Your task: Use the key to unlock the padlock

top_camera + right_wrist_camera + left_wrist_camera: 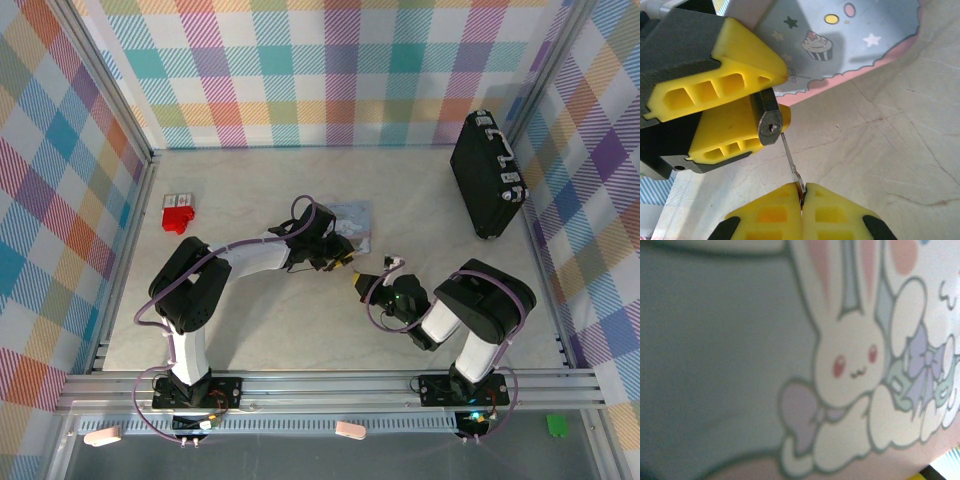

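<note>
1. Two robot arms meet near the middle of a pale table (300, 330), seen from above.
2. The left gripper (338, 262) pinches the padlock (769, 125) between its yellow fingers (735, 65). The lock's keyhole face is turned toward the right wrist camera.
3. The right gripper (802, 192) has its yellow fingertips pressed together on the key (789, 157). The thin metal blade points up at the padlock.
4. The key's tip sits at the rim of the keyhole face, just beside the slot. I cannot tell whether it touches.
5. Behind the lock lies a pale blue tin (715, 365) with a pink edge, printed with a white bunny, stars and a cupcake.
6. A black briefcase (488, 175) stands on edge by the far right wall.
7. A small red block (178, 213) lies near the left wall, well apart from both grippers.
</note>
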You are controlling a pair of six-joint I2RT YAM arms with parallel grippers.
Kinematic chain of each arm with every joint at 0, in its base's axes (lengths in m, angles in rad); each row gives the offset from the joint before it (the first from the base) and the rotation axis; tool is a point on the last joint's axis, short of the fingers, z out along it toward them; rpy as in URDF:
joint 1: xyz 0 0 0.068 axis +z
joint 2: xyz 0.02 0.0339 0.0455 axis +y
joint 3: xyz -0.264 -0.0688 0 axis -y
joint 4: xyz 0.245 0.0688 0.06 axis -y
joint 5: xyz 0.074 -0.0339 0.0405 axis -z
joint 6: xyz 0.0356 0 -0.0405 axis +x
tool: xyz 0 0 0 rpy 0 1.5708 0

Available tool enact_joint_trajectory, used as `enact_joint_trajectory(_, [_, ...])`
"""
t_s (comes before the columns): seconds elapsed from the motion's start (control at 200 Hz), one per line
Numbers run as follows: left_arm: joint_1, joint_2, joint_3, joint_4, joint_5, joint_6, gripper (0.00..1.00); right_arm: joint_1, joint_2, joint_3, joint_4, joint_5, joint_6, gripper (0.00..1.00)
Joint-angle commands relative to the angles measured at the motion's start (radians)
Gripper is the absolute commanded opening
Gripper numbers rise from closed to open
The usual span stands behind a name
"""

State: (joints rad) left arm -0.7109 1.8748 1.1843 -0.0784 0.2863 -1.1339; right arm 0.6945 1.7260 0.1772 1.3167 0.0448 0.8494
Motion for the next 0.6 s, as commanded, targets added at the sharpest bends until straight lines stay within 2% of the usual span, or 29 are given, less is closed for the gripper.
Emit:
enact_joint_trajectory(0.0, [-0.01,-0.053,-0.011,-0.002,0.022,-0.026,0.12,0.004,0.006,-0.008,0.035,-0.004,0.005,0.0])
enact_joint_trajectory(0.595, [-0.01,-0.045,-0.009,-0.004,0.028,-0.029,0.12,0.01,0.006,0.024,0.053,-0.022,-0.023,0.0])
